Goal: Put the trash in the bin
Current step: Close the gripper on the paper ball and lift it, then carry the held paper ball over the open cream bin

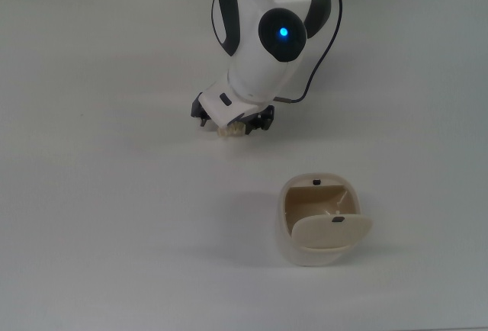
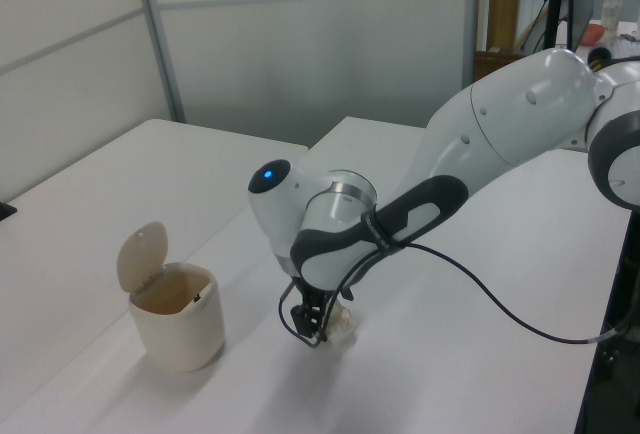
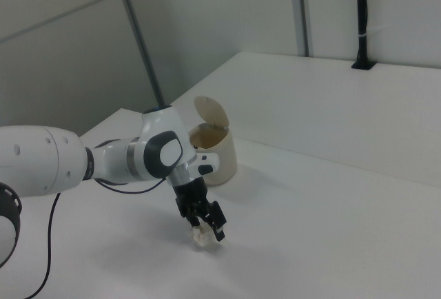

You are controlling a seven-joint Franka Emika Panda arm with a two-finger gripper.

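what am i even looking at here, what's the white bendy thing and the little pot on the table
The white bendy thing is a robot arm. At its end sits a two-finger pincer for picking things up. The three pictures show one moment from three cameras: one looks straight down, the other two look across the white table from opposite sides. The little pot is a small cream bin with its flap lid tipped open. The only other thing on the table is a crumpled wad of paper, the trash. The pincer is down at the table with its fingers either side of the wad, which seems to sit on the surface, not lifted. The bin stands apart from it.
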